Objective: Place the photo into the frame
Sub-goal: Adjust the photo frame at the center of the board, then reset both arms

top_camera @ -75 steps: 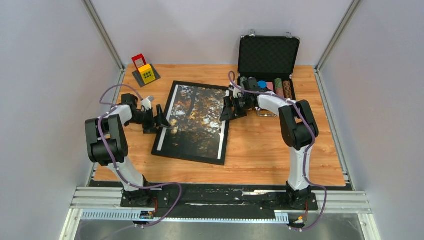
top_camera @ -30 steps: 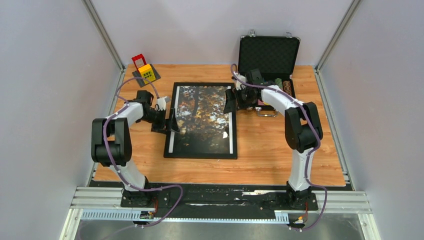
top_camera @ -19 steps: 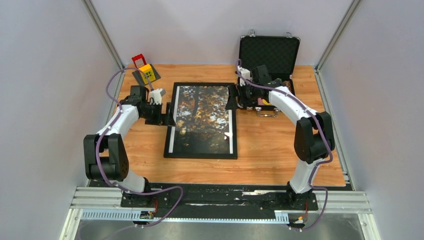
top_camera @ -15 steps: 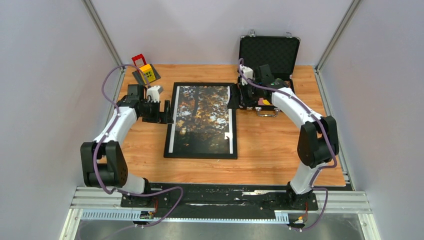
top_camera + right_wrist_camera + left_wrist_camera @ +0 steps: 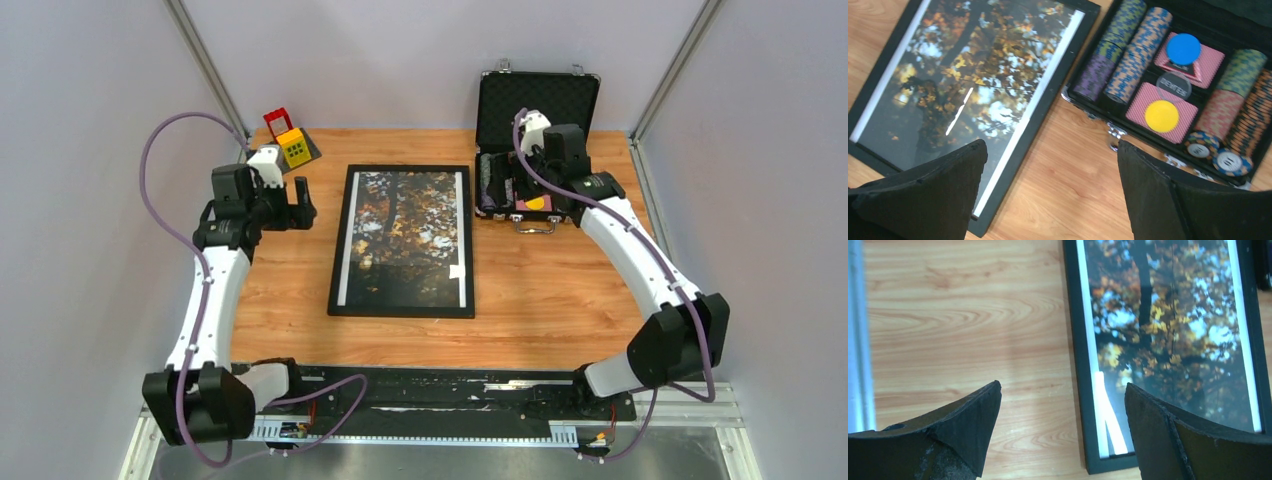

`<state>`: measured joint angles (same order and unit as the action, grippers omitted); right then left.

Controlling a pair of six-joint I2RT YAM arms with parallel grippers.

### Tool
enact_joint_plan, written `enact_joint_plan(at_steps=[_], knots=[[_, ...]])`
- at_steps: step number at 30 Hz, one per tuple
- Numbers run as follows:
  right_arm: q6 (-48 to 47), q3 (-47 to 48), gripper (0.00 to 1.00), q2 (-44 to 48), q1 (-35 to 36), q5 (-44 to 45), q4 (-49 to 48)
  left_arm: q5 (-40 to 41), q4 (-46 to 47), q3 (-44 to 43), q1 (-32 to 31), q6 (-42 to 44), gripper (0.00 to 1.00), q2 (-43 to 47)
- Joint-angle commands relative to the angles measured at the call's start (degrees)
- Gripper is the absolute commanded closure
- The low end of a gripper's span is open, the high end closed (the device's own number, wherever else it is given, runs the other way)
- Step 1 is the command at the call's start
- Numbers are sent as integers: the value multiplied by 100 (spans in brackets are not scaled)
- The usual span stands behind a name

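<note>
Now the photo lies flat inside the frame mid-worktop, my left claw and right claw both spread and empty; the print looks thin, bendy and slick, so I'd pinch a white border strip lightly.

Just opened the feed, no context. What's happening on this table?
Two arms are framing a photo. It lies flat inside the black frame in the middle of the table and looks seated from above. Neither arm holds anything. The left gripper hovers over bare wood beside the frame's left rail. The right gripper hovers over the edge of the open chip case next to the frame. Both sets of jaws are open.
</note>
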<state>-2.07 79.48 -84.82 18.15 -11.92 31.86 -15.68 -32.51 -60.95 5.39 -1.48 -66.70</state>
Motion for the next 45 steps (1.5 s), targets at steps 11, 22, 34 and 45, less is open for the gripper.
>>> enact_joint_plan(at_steps=[11,22,34,45], knots=[[116,-1339,0,1649,-1093,178,-379,899,375,-159,6,73,0,1392],[-126,-2942,0,3226,-1234,609,-771,580,198,364,11,193,0,1529],[-498,-3494,0,3670,-1243,682,-978,593,1059,1029,7,354,0,2348],[-539,-3508,0,3612,-1238,661,-975,369,1120,1443,6,621,0,2469]])
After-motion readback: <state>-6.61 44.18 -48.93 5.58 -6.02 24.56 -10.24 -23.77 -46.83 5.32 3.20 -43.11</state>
